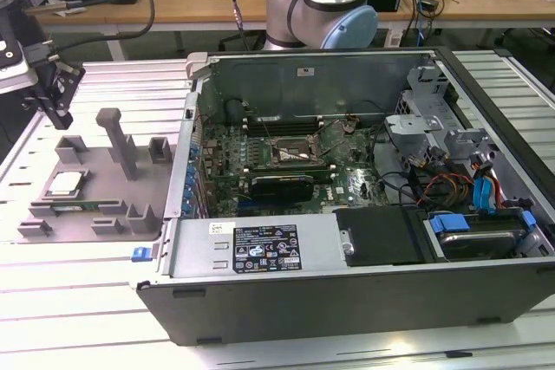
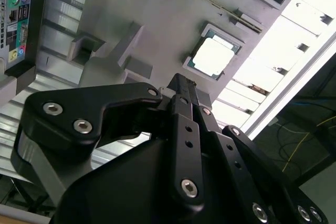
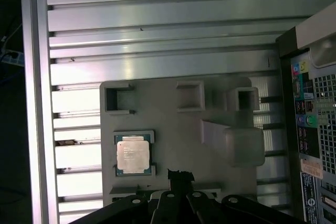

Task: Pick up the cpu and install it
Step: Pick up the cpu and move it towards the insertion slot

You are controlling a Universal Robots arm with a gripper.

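Note:
The cpu (image 1: 65,184) is a small silver square lying flat in a recess of a grey holder plate (image 1: 113,188) on the exterior view's left. Both wrist views show the cpu (image 2: 212,57) (image 3: 133,156) in its recess. My gripper (image 1: 59,110) hangs above the far end of the plate, well clear of the chip. Its black fingers meet at the tips (image 2: 182,81) (image 3: 180,174) with nothing between them. The dark square socket (image 1: 290,155) sits on the motherboard inside the open computer case (image 1: 347,292).
An upright grey post (image 1: 111,132) (image 3: 236,140) and several small brackets rise from the holder plate (image 3: 173,124). The case's rear port panel (image 3: 310,119) stands close beside the plate. Cables and drive bays (image 1: 468,188) crowd the case's right side. Slatted aluminium table (image 1: 52,318) lies all around.

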